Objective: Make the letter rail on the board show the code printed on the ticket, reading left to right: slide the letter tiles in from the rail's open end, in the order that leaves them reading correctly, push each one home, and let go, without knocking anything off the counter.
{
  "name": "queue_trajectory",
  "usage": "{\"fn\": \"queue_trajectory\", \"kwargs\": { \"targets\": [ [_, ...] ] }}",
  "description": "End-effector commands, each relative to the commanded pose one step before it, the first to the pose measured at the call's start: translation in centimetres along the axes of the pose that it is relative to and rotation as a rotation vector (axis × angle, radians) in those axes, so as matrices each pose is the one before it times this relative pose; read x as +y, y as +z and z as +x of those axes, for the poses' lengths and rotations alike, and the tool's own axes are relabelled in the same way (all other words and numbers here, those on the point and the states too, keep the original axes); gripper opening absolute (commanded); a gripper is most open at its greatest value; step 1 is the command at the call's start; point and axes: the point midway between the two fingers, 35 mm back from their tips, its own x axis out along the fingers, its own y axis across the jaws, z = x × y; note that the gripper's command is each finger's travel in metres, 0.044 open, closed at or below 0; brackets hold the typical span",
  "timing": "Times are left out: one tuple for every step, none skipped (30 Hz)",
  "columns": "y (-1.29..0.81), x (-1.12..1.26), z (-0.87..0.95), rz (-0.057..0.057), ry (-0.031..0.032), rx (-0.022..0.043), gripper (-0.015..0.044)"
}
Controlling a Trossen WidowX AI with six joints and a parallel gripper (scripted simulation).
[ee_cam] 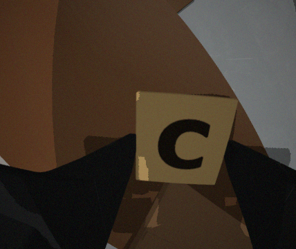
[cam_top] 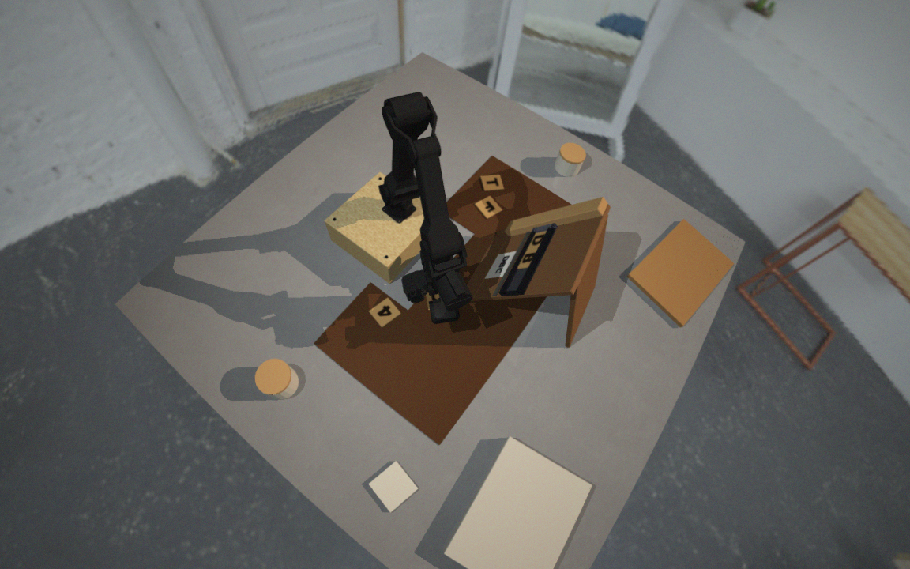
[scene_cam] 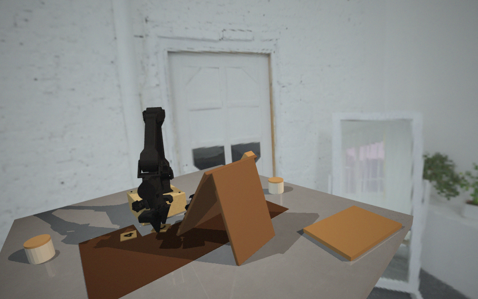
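My gripper (cam_top: 435, 305) (scene_cam: 159, 226) (ee_cam: 181, 144) is shut on the C tile (scene_cam: 164, 227) (ee_cam: 148, 112), a square wooden tile held by its sides, letter up, at or just above the brown mat, in front of the leaning board (cam_top: 565, 272) (scene_cam: 240, 208). The black rail (cam_top: 513, 284) on the board holds a tile that looks like D (cam_top: 537, 238) at its upper end and the B tile (cam_top: 527, 257) below it. The white ticket (cam_top: 501, 264) appears to read DBC. The exterior view shows only the board's back and side, so the rail is hidden there.
The 4 tile (cam_top: 384, 311) (scene_cam: 128, 235) lies on the brown mat (cam_top: 437, 396) (scene_cam: 122, 267). The T tile (cam_top: 491, 182) and F tile (cam_top: 488, 207) lie at its far end. Two lidded jars (cam_top: 275, 378) (cam_top: 570, 159), an orange slab (cam_top: 682, 272) and pale blocks (cam_top: 393, 486) (cam_top: 522, 502) stand around.
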Motion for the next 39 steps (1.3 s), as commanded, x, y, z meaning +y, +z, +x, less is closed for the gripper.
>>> {"fn": "queue_trajectory", "kwargs": {
  "targets": [
    [-0.419,0.760,-0.229,-0.0992,0.03033,0.03354,0.0000],
    [-0.096,0.202,-0.051,-0.0283,0.00844,0.00806,0.0000],
    [-0.090,0.205,-0.051,-0.0283,0.00866,0.00779,0.0000],
    [-0.065,0.234,-0.067,-0.0274,0.01124,0.00744,0.0000],
    [-0.059,0.238,-0.068,-0.0276,0.01152,0.00713,0.0000],
    [-0.052,0.236,-0.067,-0.0273,0.01150,0.00669,0.0000],
    [-0.065,0.214,-0.051,-0.0283,0.00947,0.00660,0.0000],
    [-0.060,0.220,-0.053,-0.0289,0.00983,0.00642,0.0000],
    [-0.053,0.222,-0.053,-0.0289,0.01001,0.00611,0.0000],
    [-0.047,0.224,-0.053,-0.0290,0.01019,0.00580,0.0000],
    [-0.040,0.225,-0.053,-0.0291,0.01035,0.00548,0.0000],
    [-0.033,0.227,-0.053,-0.0292,0.01051,0.00516,0.0000],
    [-0.027,0.228,-0.054,-0.0292,0.01065,0.00484,0.0000],
    [-0.022,0.225,-0.052,-0.0291,0.01054,0.00453,0.0000],
    [-0.015,0.226,-0.052,-0.0292,0.01066,0.00421,0.0000],
    [-0.008,0.227,-0.052,-0.0293,0.01077,0.00388,0.0000],
    [-0.002,0.227,-0.052,-0.0293,0.01087,0.00355,0.0000],
    [0.005,0.227,-0.053,-0.0294,0.01096,0.00322,0.0000],
    [0.012,0.227,-0.053,-0.0295,0.01105,0.00289,0.0000],
    [0.018,0.227,-0.053,-0.0295,0.01112,0.00256,0.0000],
    [0.025,0.227,-0.053,-0.0296,0.01118,0.00222,0.0000],
    [0.032,0.226,-0.053,-0.0297,0.01122,0.00188,0.0000],
    [0.038,0.225,-0.053,-0.0297,0.01126,0.00155,0.0000],
    [0.045,0.224,-0.053,-0.0298,0.01129,0.00121,0.0000],
    [0.051,0.223,-0.054,-0.0299,0.01131,0.00087,0.0000],
    [0.058,0.222,-0.054,-0.0299,0.01131,0.00053,0.0000],
    [0.065,0.220,-0.054,-0.0300,0.01131,0.00019,0.0000],
    [0.071,0.218,-0.054,-0.0301,0.01130,-0.00014,0.0000],
    [0.077,0.216,-0.054,-0.0302,0.01127,-0.00048,0.0000],
    [0.084,0.214,-0.054,-0.0302,0.01124,-0.00081,0.0000],
    [0.090,0.212,-0.054,-0.0303,0.01119,-0.00114,0.0000],
    [0.096,0.209,-0.054,-0.0304,0.01114,-0.00147,0.0000],
    [0.102,0.206,-0.055,-0.0304,0.01107,-0.00179,0.0000],
    [0.108,0.203,-0.055,-0.0305,0.01100,-0.00212,0.0000],
    [0.114,0.200,-0.055,-0.0306,0.01091,-0.00244,0.0000],
    [0.120,0.197,-0.055,-0.0306,0.01082,-0.00275,0.0000],
    [0.126,0.193,-0.055,-0.0307,0.01071,-0.00306,0.0000],
    [0.131,0.190,-0.055,-0.0308,0.01060,-0.00337,0.0000],
    [0.137,0.186,-0.055,-0.0309,0.01048,-0.00367,0.0000]
  ]
}}
